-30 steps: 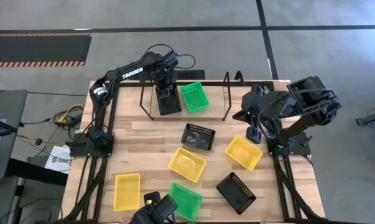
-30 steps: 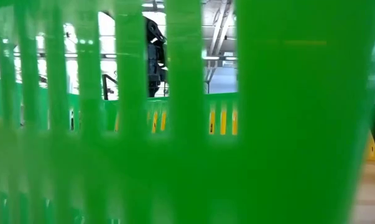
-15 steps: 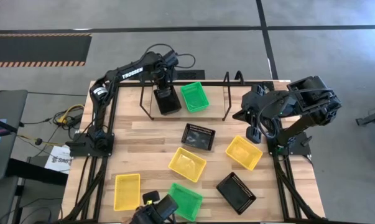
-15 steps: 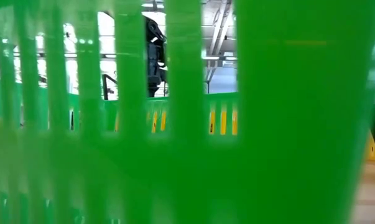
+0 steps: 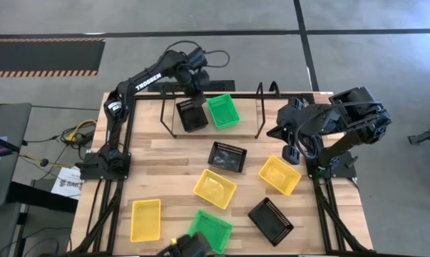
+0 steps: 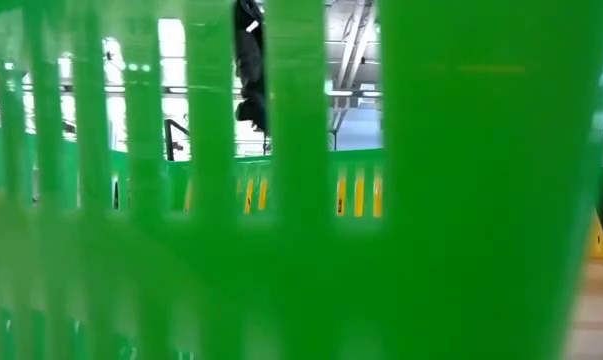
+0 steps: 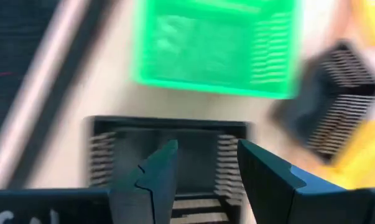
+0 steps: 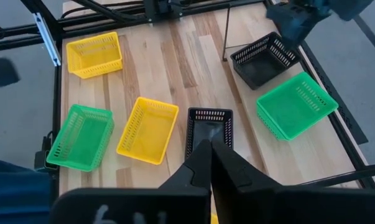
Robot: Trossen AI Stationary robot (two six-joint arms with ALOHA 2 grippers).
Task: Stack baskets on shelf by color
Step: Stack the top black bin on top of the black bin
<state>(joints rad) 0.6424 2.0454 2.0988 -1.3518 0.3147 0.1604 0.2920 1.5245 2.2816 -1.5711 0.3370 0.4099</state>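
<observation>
On the shelf (image 5: 259, 114) at the table's far side, a black basket (image 5: 192, 115) stands on its bottom next to a green basket (image 5: 223, 111). My left gripper (image 5: 197, 83) hangs open above the black basket (image 7: 168, 155), touching nothing; the green basket (image 7: 218, 46) shows beyond it. My right gripper (image 5: 292, 153) waits shut at the table's right side, its fingers (image 8: 210, 155) together. On the tabletop lie black baskets (image 5: 227, 157) (image 5: 271, 221), yellow baskets (image 5: 215, 188) (image 5: 279, 175) (image 5: 145, 219) and a green basket (image 5: 211, 230).
The shelf's upright wire loops (image 5: 165, 114) stand on either side of the two shelved baskets. The green basket (image 6: 431, 200) near the table's front edge fills the low view; my left arm (image 6: 249, 70) shows through its slots.
My left gripper has opened and let go of the black basket, then risen and drawn back toward the table's far edge. The black basket stays on the shelf beside the green one.
</observation>
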